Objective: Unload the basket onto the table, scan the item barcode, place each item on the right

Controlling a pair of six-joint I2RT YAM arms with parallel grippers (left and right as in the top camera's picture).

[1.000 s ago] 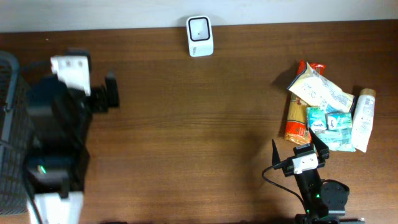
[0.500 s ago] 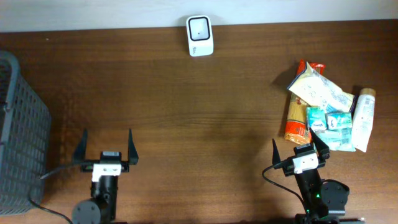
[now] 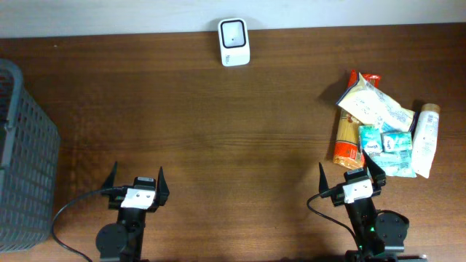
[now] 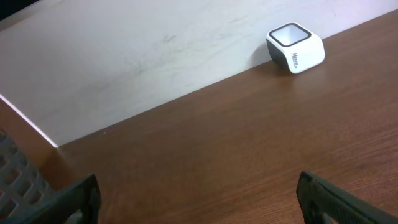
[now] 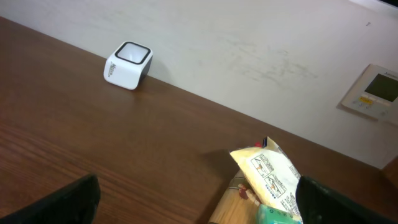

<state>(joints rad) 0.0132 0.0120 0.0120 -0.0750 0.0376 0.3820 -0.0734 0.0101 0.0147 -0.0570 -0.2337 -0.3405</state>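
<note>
The white barcode scanner [image 3: 234, 42] stands at the table's far edge, also seen from the left wrist [image 4: 296, 48] and the right wrist [image 5: 127, 65]. The items lie in a pile at the right: a pale yellow pouch [image 3: 373, 104] [image 5: 267, 171], an orange packet [image 3: 347, 142], teal packs [image 3: 386, 142] and a white tube [image 3: 425, 140]. My left gripper [image 3: 137, 176] [image 4: 198, 196] is open at the front left, over bare wood. My right gripper [image 3: 348, 169] [image 5: 199, 199] is open at the front right, just short of the pile, with nothing between its fingers.
A dark mesh basket [image 3: 22, 160] [image 4: 15, 177] stands at the table's left edge. A white wall runs behind the table, with a control panel [image 5: 376, 87] on it at the right.
The left arm came down from beside the basket to the table's front left, then shifted a little right. The right arm and the items have not moved.
</note>
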